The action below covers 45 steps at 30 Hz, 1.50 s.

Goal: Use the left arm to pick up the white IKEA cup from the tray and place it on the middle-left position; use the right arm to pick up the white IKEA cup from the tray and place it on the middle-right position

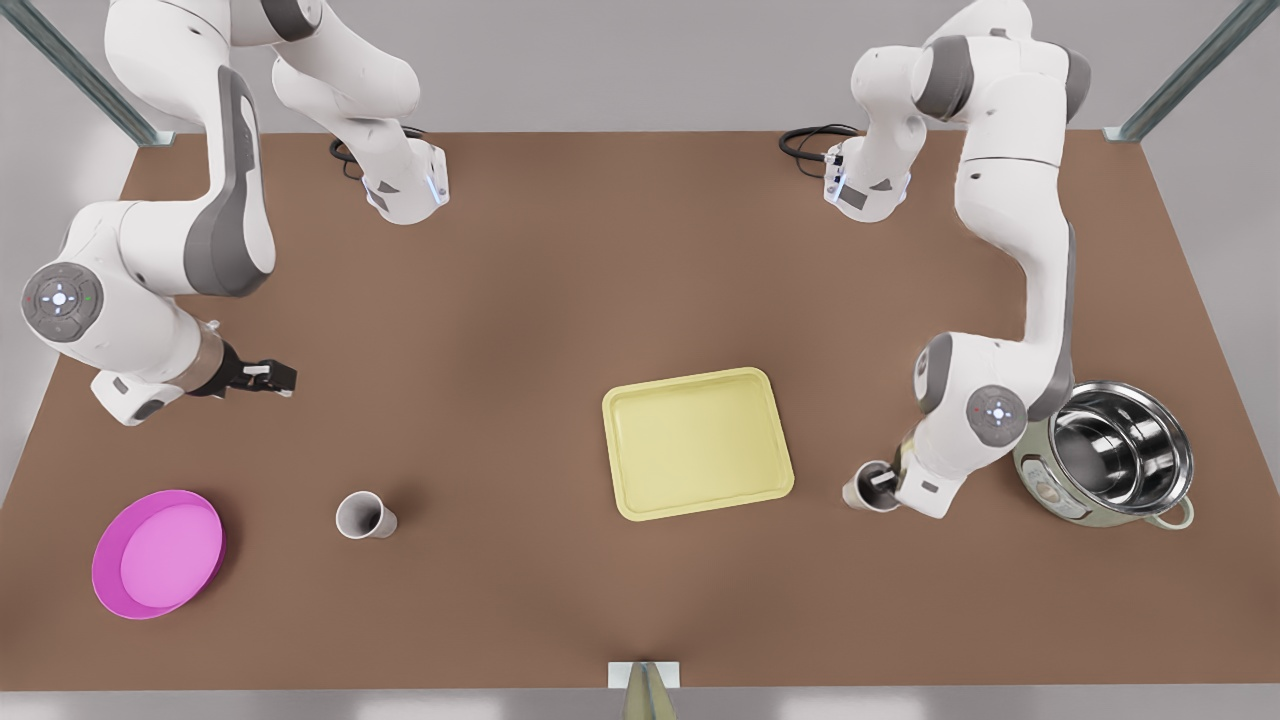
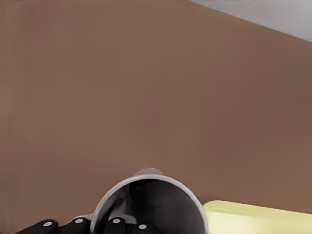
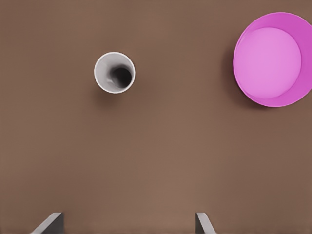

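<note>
I saw the tray (image 1: 697,442) bare at lower centre of the front view. My left gripper (image 1: 882,484), at lower right of that frame, was closed on the rim of one white cup (image 1: 860,490), just right of the tray and near a steel pot (image 1: 1110,455). My right gripper (image 1: 280,378), at middle left, hung wide open, holding nothing. The other white cup (image 1: 362,515) stood upright at lower left, near a magenta dish (image 1: 157,552). I judged one placement done, the second lacking only release
</note>
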{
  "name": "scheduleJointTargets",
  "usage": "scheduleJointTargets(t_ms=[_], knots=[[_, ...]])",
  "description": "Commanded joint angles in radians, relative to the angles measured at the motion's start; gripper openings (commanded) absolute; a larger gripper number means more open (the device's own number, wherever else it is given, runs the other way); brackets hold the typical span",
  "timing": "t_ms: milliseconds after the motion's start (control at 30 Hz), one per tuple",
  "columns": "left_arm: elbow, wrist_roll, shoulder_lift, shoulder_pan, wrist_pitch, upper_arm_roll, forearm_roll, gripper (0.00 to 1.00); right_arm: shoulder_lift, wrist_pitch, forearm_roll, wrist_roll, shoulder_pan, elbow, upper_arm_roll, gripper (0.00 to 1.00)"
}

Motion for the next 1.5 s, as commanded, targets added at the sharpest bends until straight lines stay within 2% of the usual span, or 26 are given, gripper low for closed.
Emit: scheduleJointTargets(t_ms=[0, 167, 367, 467, 500, 533, 567, 600, 967, 1033, 1100, 1133, 1200, 1267, 1333, 1467], knots=[[0.0, 0.291, 0.011, 0.033, -0.005, 0.001, -0.014, 0.0, 0.0, -0.004, 0.001, -0.007, 0.0, 0.004, 0.0, 1.0], [0.0, 0.328, 0.087, 0.049, 0.153, 0.001, -0.008, 0.0, 0.0, 0.0, 0.001, -0.007, -0.007, 0.004, 0.0, 1.0], [-0.001, 0.326, 0.118, 0.052, 0.22, 0.001, -0.003, 0.0, 0.003, 0.0, -0.001, -0.008, -0.006, 0.004, 0.002, 1.0], [-0.004, 0.326, 0.123, 0.052, 0.227, 0.001, -0.003, 0.1, 0.003, -0.003, 0.001, -0.039, -0.014, 0.004, 0.002, 1.0], [-0.008, 0.326, 0.123, 0.05, 0.227, 0.001, -0.003, 0.11, 0.003, -0.003, 0.001, -0.037, -0.014, 0.004, 0.002, 1.0], [-0.008, 0.326, 0.126, 0.05, 0.228, 0.001, -0.003, 0.29, 0.003, -0.003, -0.001, -0.037, -0.014, 0.004, 0.002, 1.0], [-0.009, 0.325, 0.13, 0.049, 0.252, 0.001, -0.002, 0.88, 0.003, -0.003, -0.001, -0.039, -0.014, 0.004, 0.002, 1.0], [-0.012, 0.325, 0.13, 0.049, 0.259, -0.001, -0.002, 1.0, 0.003, -0.004, -0.001, -0.039, -0.015, 0.004, 0.002, 1.0], [-0.024, 0.325, 0.112, 0.047, 0.221, -0.001, 0.0, 1.0, 0.003, -0.003, -0.001, -0.039, -0.027, 0.004, 0.0, 1.0], [-0.021, 0.326, 0.022, 0.044, 0.033, -0.007, 0.0, 1.0, 0.003, -0.006, -0.001, -0.039, -0.027, 0.004, 0.0, 1.0], [-0.004, 0.398, -0.178, 0.044, -0.307, -0.016, -0.012, 1.0, 0.003, -0.006, 0.001, -0.063, -0.041, 0.004, -0.002, 1.0], [0.008, 0.444, -0.255, 0.053, -0.405, -0.01, -0.054, 1.0, 0.003, -0.006, -0.001, -0.065, -0.041, 0.004, 0.0, 1.0], [-0.02, 0.447, -0.353, 0.055, -0.445, -0.005, -0.092, 1.0, 0.003, -0.006, -0.001, -0.065, -0.041, 0.004, 0.002, 1.0], [-0.106, 0.484, -0.439, 0.055, -0.393, -0.005, -0.083, 1.0, 0.003, -0.006, -0.001, -0.069, -0.041, 0.005, 0.002, 1.0], [-0.057, 0.477, -0.422, 0.053, -0.395, -0.007, -0.083, 1.0, 0.003, -0.006, -0.001, -0.068, -0.041, 0.005, 0.003, 1.0], [-0.054, 0.478, -0.425, 0.052, -0.396, -0.008, -0.08, 1.0, 0.003, -0.006, -0.001, -0.066, -0.041, 0.005, 0.003, 1.0]])
